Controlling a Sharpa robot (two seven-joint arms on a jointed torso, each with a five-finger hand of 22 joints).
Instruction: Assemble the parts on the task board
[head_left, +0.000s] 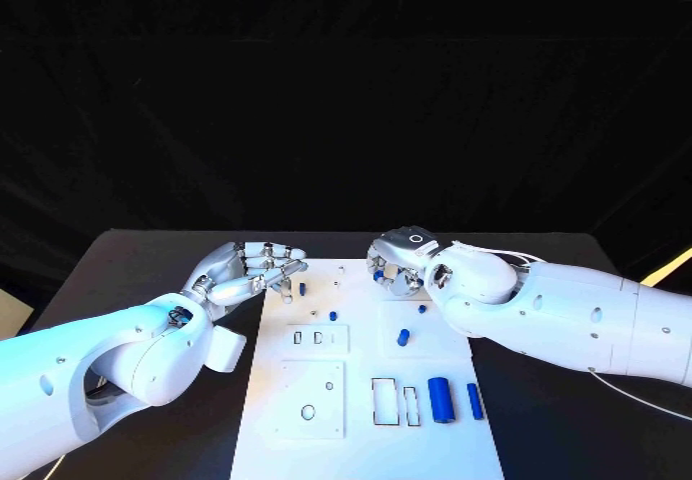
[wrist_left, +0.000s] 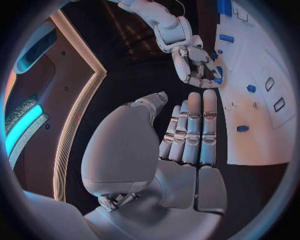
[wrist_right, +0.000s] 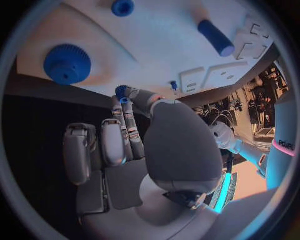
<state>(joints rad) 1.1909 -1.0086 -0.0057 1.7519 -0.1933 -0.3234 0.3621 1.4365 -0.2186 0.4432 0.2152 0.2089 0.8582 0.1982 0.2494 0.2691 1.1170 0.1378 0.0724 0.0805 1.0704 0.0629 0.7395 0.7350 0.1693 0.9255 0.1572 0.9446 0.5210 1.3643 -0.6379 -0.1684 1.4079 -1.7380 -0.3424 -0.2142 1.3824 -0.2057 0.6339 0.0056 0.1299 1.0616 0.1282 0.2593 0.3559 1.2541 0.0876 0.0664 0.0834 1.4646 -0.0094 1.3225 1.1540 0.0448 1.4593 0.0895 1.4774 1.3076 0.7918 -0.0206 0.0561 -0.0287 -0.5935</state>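
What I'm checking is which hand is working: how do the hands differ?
The left hand holds nothing, fingers straight; the right hand pinches a blue part. The left hand is at the board's left edge; the right hand over its far end. Both are silver.

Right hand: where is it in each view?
Head view: right hand over the task board's far edge, right of centre.
Left wrist view: beyond the left hand's fingertips, at the board's edge.
Right wrist view: in the middle, pinching a small blue part.
Shared landmark: the white task board.
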